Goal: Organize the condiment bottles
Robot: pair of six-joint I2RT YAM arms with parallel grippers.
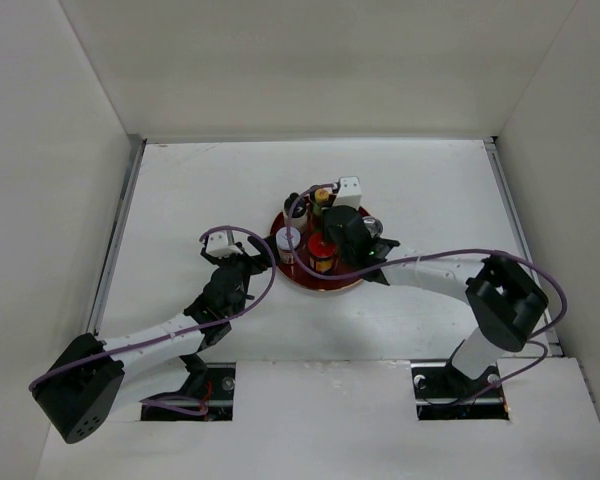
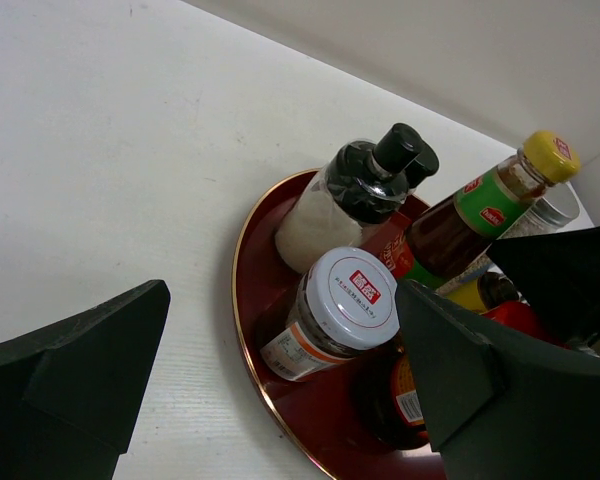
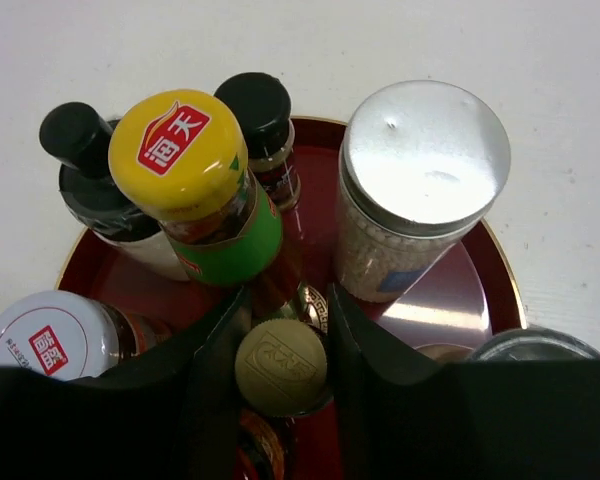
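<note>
Several condiment bottles stand crowded on a round red tray. In the right wrist view they are a yellow-capped, green-labelled bottle, a black-capped bottle, a white bottle with a black spout, a silver-lidded jar and a white-capped jar. My right gripper is over the tray's middle, its fingers closed on a small bottle with a pale yellow cap. My left gripper is open at the tray's left rim, with the white-capped jar ahead between its fingers.
White enclosure walls rise at the left, right and back of the white table. A red-capped dark bottle stands at the tray's front. A clear jar rim shows at the lower right. Purple cables loop off both wrists.
</note>
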